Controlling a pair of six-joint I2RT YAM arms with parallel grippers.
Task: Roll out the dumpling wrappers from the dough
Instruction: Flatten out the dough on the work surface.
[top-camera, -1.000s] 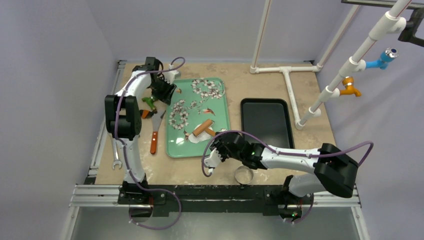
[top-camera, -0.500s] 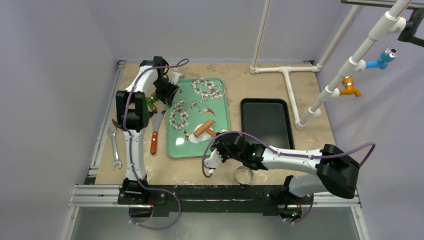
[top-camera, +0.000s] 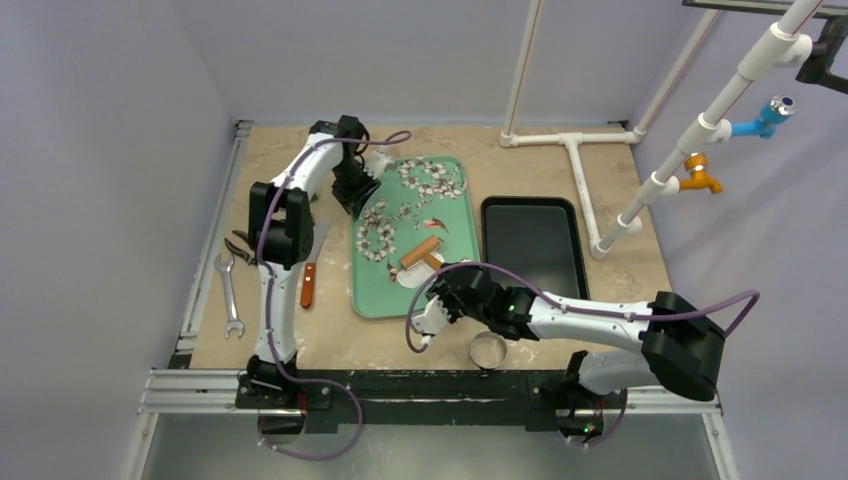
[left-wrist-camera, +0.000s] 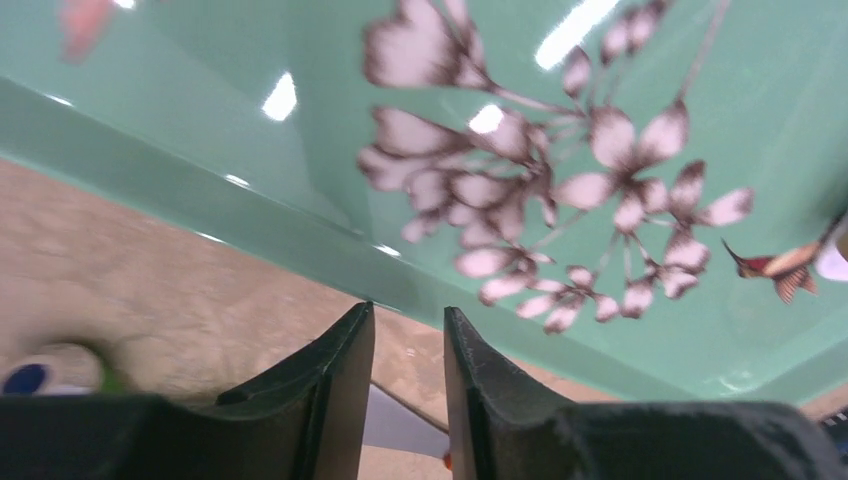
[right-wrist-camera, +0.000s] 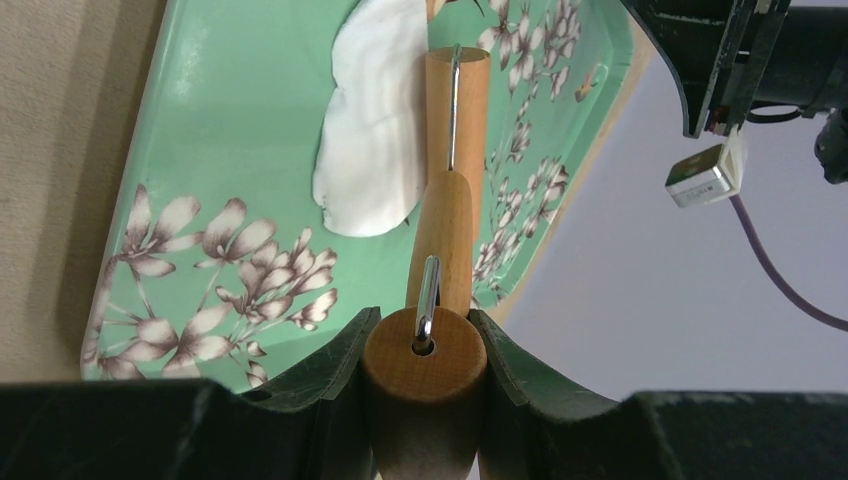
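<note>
Right gripper (right-wrist-camera: 423, 322) clamped on light wooden rolling pin (right-wrist-camera: 446, 225), barrel against flattened white dough (right-wrist-camera: 372, 140) on green floral tray (right-wrist-camera: 235, 110). Left gripper (left-wrist-camera: 407, 335) slightly apart just beside tray rim.

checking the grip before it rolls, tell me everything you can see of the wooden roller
The wooden roller is pale brown wood: a rounded handle, a short barrel at the far end, and a thin metal wire joining them. The right gripper is shut on the handle's end. The barrel lies over one edge of the flattened white dough in the green floral tray.
</note>
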